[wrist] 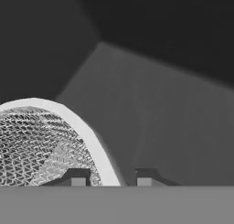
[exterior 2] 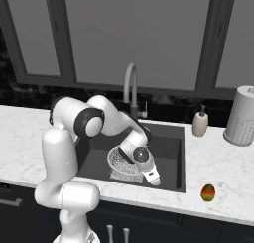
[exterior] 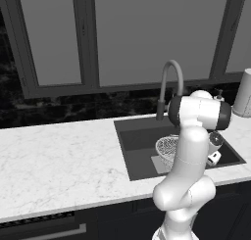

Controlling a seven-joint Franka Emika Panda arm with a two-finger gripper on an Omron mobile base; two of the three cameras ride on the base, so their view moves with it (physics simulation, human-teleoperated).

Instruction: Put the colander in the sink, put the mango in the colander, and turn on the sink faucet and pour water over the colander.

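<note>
Gripper (wrist: pixel 111 181) is open across the colander (wrist: pixel 41 145) rim, one finger inside the mesh and one outside. Colander sits low in the basin. Mango (exterior 2: pixel 208 192) waits on the counter (exterior 2: pixel 213 157), well apart.

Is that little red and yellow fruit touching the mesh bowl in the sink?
Apart. The right base view shows the mango on the counter, with the sink's rim between it and the colander.
</note>
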